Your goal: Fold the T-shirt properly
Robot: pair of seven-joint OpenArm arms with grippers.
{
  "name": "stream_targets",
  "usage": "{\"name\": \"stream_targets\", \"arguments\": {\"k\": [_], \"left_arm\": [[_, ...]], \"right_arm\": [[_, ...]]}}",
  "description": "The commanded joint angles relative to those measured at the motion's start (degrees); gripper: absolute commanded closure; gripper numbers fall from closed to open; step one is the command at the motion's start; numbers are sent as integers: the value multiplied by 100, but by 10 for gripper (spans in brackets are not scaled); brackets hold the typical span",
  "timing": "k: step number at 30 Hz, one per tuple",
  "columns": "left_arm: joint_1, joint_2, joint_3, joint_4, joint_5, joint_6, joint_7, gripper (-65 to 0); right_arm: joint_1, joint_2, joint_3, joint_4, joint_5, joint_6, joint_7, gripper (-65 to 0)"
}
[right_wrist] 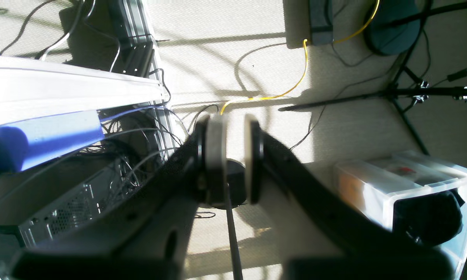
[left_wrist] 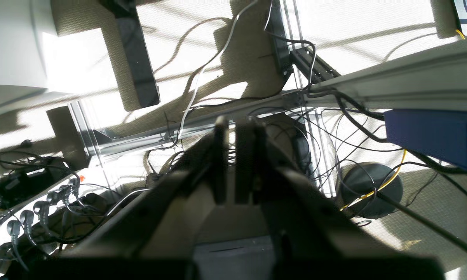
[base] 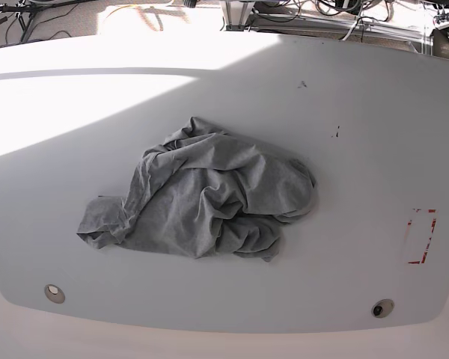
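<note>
Table: crumpled T-shirt | left jaws closed, empty | right jaws slightly apart, empty

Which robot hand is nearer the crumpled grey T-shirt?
Cannot tell. The crumpled grey cotton T-shirt lies on the white table, no arm in sight; left gripper and right gripper face floor cables.

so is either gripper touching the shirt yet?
Apart. The base view shows the shirt crumpled alone on the table, with no arm near it. Both wrist views show their jaws hanging over the floor, off the table edge, holding nothing.
</note>
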Motion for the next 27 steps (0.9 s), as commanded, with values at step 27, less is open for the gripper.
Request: {"name": "stream_targets", "arguments": {"k": [27], "left_arm": [[673, 113, -579, 2109, -27, -5, 331, -25]], "right_arm": [[-807, 83, 303, 2416, 29, -28, -237, -86]]}}
